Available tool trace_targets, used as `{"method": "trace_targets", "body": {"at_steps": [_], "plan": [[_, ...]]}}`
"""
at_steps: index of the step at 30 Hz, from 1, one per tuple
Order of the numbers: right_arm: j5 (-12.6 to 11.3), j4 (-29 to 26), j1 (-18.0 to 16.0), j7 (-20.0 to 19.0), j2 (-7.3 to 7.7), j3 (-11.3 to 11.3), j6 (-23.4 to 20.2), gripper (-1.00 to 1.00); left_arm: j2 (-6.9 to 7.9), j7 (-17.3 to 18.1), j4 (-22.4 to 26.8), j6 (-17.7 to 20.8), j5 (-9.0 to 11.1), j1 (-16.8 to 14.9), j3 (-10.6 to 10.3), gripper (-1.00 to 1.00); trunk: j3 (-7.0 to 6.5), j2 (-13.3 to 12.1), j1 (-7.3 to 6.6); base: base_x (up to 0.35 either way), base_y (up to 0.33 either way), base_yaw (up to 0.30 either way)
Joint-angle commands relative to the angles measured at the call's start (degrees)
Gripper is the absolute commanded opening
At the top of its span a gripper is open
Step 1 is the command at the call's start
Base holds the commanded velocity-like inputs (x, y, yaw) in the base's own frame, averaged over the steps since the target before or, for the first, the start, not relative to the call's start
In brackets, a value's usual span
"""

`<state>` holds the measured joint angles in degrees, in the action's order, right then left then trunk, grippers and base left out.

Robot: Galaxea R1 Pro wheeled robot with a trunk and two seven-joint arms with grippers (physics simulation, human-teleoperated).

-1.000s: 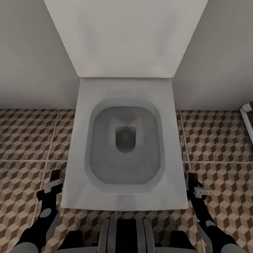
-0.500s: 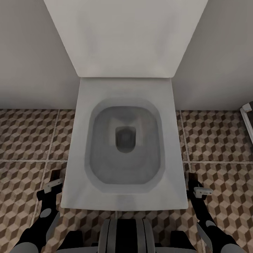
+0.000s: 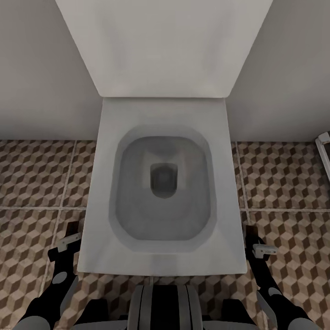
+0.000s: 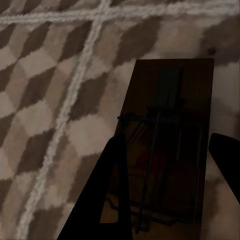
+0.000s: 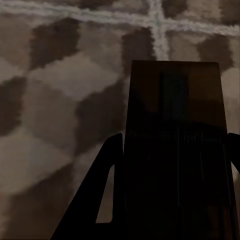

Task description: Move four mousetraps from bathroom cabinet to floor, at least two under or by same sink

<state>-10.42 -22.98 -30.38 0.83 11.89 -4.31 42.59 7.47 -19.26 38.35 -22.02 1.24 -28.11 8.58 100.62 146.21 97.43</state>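
Wrist views: each pincer (image 4: pixel 167 165) (image 5: pixel 172 165) grips a mousetrap (image 4: pixel 170 135) (image 5: pixel 175 145) lengthwise.

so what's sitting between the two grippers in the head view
The white toilet fills the stretch between the left gripper and the right gripper; each hangs over the bathroom floor beside its bowl.

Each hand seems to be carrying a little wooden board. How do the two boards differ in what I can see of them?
The left gripper's mousetrap shows its metal parts plainly: a coiled spring across the middle and thin wire bars. The right gripper's mousetrap is much darker, its metalwork only faint lines. The left one looks slightly tilted in its picture; the right one sits square. Both are flat brown rectangles held between dark fingers above the bathroom floor.
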Motion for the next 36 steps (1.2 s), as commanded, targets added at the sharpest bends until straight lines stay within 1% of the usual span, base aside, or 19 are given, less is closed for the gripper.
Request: {"method": "trace_targets", "body": {"at_steps": [1, 36], "plan": [[-0.6, 0.0, 0.0, -0.1, 0.06, -0.4, 0.2, -1.00, 0.01, -0.1, 0.0, -0.2, 0.1, 0.0, -0.1, -1.00, 0.02, 0.0, -0.01, 0.000, 0.000, 0.000], [-0.6, 0.0, 0.0, -0.1, 0.06, -0.4, 0.1, -1.00, 0.11, -0.1, 0.0, -0.2, 0.1, 0.0, -0.1, -1.00, 0.02, 0.0, -0.01, 0.000, 0.000, 0.000]]}}
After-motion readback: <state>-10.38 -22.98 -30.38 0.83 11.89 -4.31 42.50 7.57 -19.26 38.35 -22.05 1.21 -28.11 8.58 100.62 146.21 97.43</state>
